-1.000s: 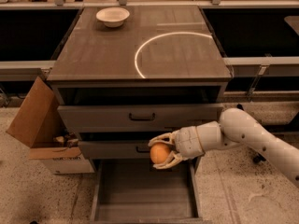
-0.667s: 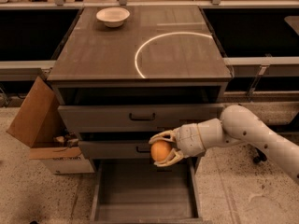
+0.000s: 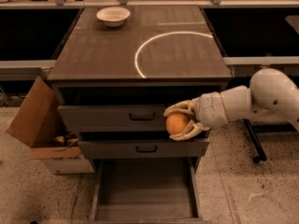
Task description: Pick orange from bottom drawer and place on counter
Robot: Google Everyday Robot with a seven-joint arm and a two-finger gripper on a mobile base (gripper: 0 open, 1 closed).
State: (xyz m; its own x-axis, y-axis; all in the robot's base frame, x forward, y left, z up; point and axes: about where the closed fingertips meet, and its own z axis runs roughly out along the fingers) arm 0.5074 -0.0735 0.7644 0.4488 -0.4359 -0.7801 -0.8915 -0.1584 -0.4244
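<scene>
Up and a bit right since a second ago: hand [image 3: 172, 124] and orange [image 3: 179, 123] now sit level with the top drawer [image 3: 112, 118] front.
Nearest, the bottom drawer [image 3: 145, 190] hangs open, no fruit on its floor, so the pick looks done. Fingers [image 3: 181, 108] pinch the orange above and below, held out in front, I'd guess to clear the counter [image 3: 103, 55] lip. White bowl [image 3: 113, 16] sits far left on it.

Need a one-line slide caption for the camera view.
Gripper holds the orange in front of the handled drawers, above the open bottom drawer, below the counter.
</scene>
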